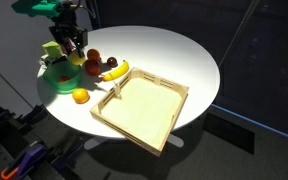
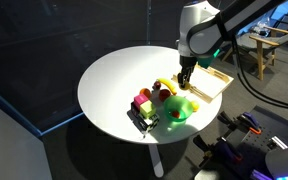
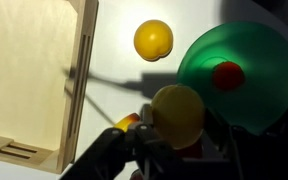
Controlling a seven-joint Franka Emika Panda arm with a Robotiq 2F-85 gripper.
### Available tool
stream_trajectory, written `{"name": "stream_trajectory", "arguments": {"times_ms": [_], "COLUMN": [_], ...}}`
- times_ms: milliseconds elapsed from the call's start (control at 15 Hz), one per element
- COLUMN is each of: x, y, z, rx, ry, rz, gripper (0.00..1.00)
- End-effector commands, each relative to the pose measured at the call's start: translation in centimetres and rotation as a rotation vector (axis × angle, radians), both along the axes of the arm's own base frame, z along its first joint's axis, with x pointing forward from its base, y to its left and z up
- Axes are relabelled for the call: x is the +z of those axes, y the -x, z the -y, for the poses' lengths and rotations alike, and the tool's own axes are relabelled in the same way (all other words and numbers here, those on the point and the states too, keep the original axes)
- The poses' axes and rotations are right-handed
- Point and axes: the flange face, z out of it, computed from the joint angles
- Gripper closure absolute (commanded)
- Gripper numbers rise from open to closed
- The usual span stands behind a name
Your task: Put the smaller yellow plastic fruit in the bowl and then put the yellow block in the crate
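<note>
My gripper (image 3: 181, 128) is shut on the smaller yellow plastic fruit (image 3: 179, 108), a round lemon that fills the space between the fingers. It hangs just beside the rim of the green bowl (image 3: 252, 52), which holds a small red piece (image 3: 227, 75). In the first exterior view the gripper (image 1: 74, 48) (image 2: 185, 84) hovers by the bowl's rim; in the second it appears over the near end of the wooden crate (image 1: 154, 125) (image 2: 212, 88). The yellow block (image 1: 52, 48) sits beyond the bowl near the table edge.
A round orange fruit (image 3: 153, 40) (image 1: 80, 96) lies on the table between bowl and crate. A banana (image 1: 119, 70) and a red fruit (image 1: 92, 68) lie close to the crate's corner. A pink block (image 2: 141, 100) stands by the yellow one. The round white table (image 1: 174, 50) drops off close behind the bowl.
</note>
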Motion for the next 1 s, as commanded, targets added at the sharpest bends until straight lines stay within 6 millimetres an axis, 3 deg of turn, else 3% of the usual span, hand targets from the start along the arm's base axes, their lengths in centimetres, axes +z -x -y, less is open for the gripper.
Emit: {"name": "stream_trajectory", "arguments": {"times_ms": [0,600,933], "x": [0.7,-1.6,-3.0], "y": [1.8,4.5,5.7], "z": [-1.0,-4.7,-5.8], "rx": [0.1,0.242,0.265], "ry": [-0.004,-0.042,-0.059], "rz": [0.012,0.003,0.039], "gripper": [0.7,0.7,0.7]}}
